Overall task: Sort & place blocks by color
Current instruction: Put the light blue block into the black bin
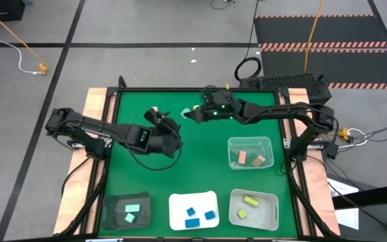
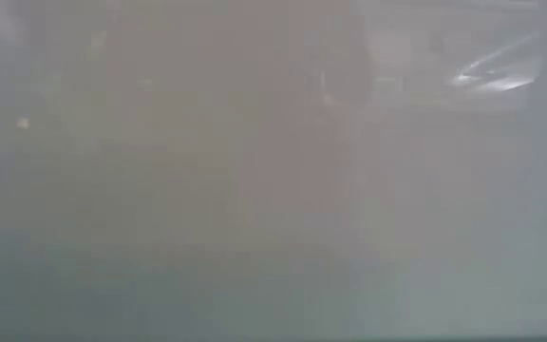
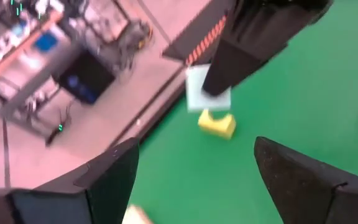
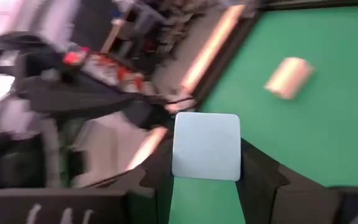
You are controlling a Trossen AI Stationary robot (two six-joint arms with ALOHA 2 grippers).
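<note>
My right gripper is over the far middle of the green mat, shut on a pale mint block, which also shows in the left wrist view. A yellow block lies on the mat just beside it. A tan cylinder lies on its side on the mat and also shows in the high view. My left gripper is open and empty, a little left of the right gripper in the high view. The low view shows only haze. My right gripper pinches the mint block by two opposite sides between its two fingers, the block's broad square face toward the wrist camera. The fingers come at it almost level, from the table's right. Whether the block is clear of the mat, I cannot tell.
Along the near edge stand a dark tray with mint blocks, a white tray with blue blocks and a clear bin with yellow blocks. A clear bin with tan blocks stands right of the middle.
</note>
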